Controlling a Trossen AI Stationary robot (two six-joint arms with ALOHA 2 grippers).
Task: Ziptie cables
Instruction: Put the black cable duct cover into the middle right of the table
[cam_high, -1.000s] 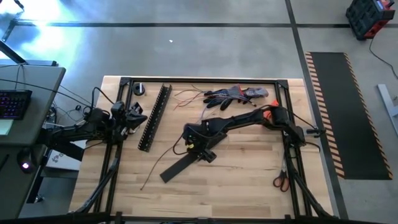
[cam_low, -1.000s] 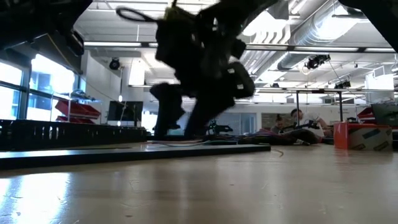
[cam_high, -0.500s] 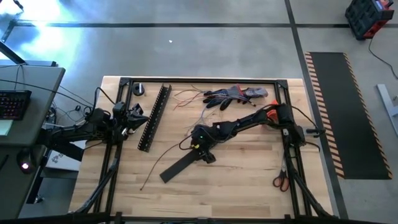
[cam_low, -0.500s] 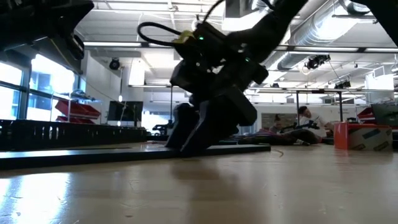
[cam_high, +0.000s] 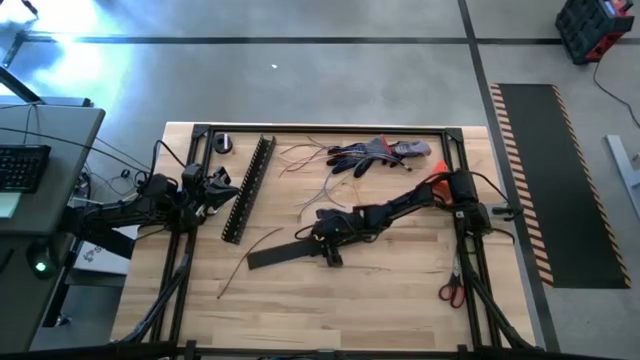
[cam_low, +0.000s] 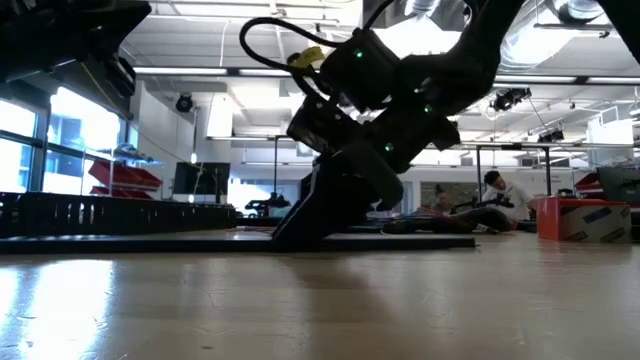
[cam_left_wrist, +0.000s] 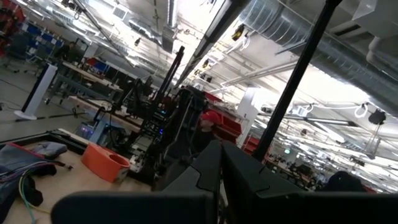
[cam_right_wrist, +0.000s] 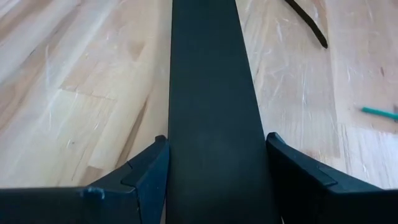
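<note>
**Right gripper has swung the flat strip round; the cables are still unbundled**

Your right gripper (cam_high: 322, 247) has its fingers (cam_right_wrist: 146, 174) set on either side of the flat black strip (cam_high: 283, 253). The right wrist view shows the strip running straight out between them, both pads hard against its edges. Whether they are clamped or merely framing it, you cannot tell for sure, since the gap has been narrowing over the last second.

What has changed: a second ago the strip lay slanting toward the table's near edge. It now lies almost parallel to that edge, and the right arm has stretched lower. You have turned the strip, not picked anything up.

Your left gripper (cam_high: 212, 190) waits by the table's left edge with its fingers closed on nothing, just beside the slotted bar (cam_high: 249, 187).

The cables (cam_high: 318, 180) lie loose toward the far edge, near the gloves (cam_high: 375, 153), some reaching close to the right gripper. By the look of it, this is clearing or positioning work; bundling has not begun.
</note>
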